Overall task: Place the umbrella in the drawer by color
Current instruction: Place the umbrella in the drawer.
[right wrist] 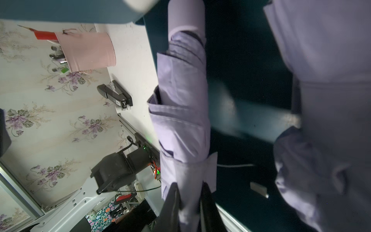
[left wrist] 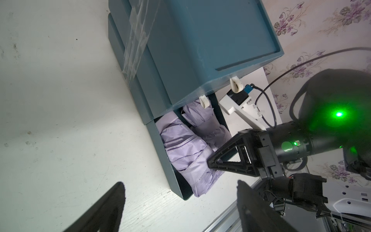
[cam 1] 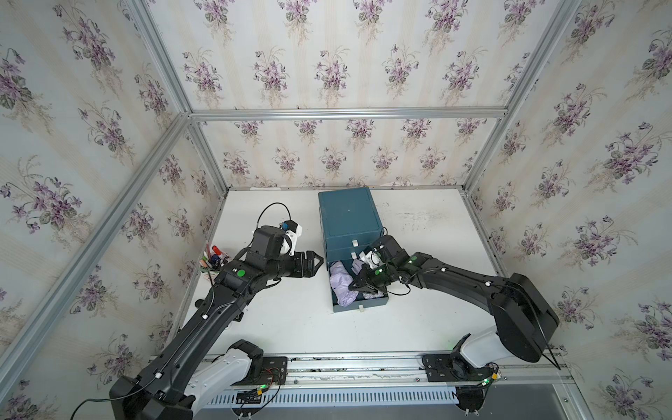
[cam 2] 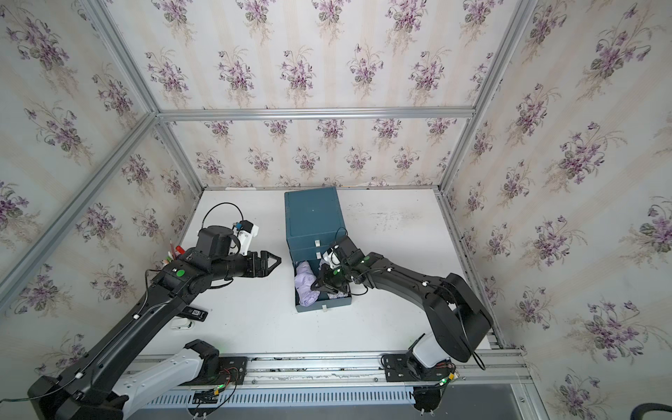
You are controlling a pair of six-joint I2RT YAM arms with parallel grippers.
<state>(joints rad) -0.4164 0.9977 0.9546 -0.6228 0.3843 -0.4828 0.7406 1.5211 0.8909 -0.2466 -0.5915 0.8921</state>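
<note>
— Question on the lilac umbrella (cam 1: 341,282): where does it lie?

— Folded, inside the open bottom drawer (cam 1: 360,309) of the teal cabinet (cam 1: 349,214), near the middle of the frame in both top views. It runs lengthwise along the drawer's left side.

— And the right pincer?

— The right pincer (cam 1: 358,288) reaches in from the right of the frame, with its tips over the near end of that umbrella. The right wrist view shows its fingers (right wrist: 172,200) drawn close on either side of the lilac fabric, pinching a fold of it.

— Is anything else in the drawer?

— A second lilac umbrella (left wrist: 202,120) lies beside the first, on the drawer's right side. In the top views the right arm hides most of it.

— What about the left pincer?

— The left pincer (cam 1: 314,262) hovers left of the cabinet over bare counter (cam 1: 291,327). Its jaws are spread with nothing between them. It points toward the drawer but touches neither the drawer nor the umbrella.

— And the rest of the counter?

— A pink cup of pens (right wrist: 88,52) stands at the counter's left edge, partly behind the left arm. A black stapler (cam 2: 194,312) lies nearer the front, just beside that arm.
</note>
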